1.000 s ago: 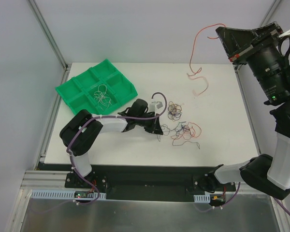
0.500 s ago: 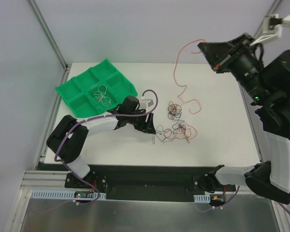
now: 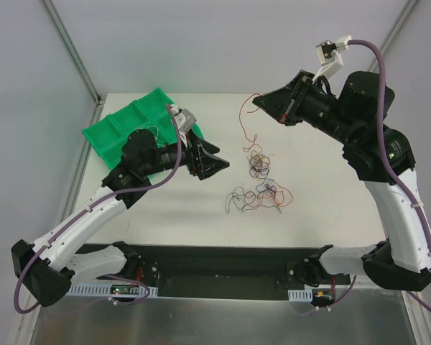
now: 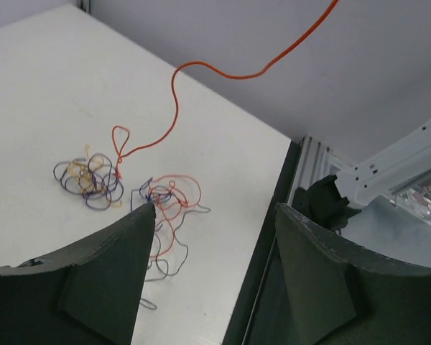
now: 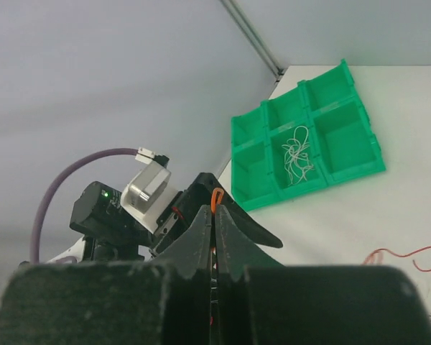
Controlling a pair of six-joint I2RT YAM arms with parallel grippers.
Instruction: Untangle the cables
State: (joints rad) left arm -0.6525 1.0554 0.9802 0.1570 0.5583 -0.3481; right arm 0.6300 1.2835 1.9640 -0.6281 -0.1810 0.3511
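White table (image 3: pixel 330 208): open surface runs right of the cables out to its edge. Green tray (image 3: pixel 104 136) sits at the far-left corner, and the left arm (image 3: pixel 93 212) crosses its right side, hiding part. A white wire (image 5: pixel 296 152) lies in a middle compartment. The left gripper (image 3: pixel 218 162) hovers between tray and cables, jaws spread wide, nothing in them. The right gripper (image 3: pixel 256 103), high over the far table, is pinched onto an orange cable (image 3: pixel 244 128) hanging down to a small clump (image 3: pixel 257 164). A loose tangle (image 3: pixel 262 195) lies just nearer, mid-table.
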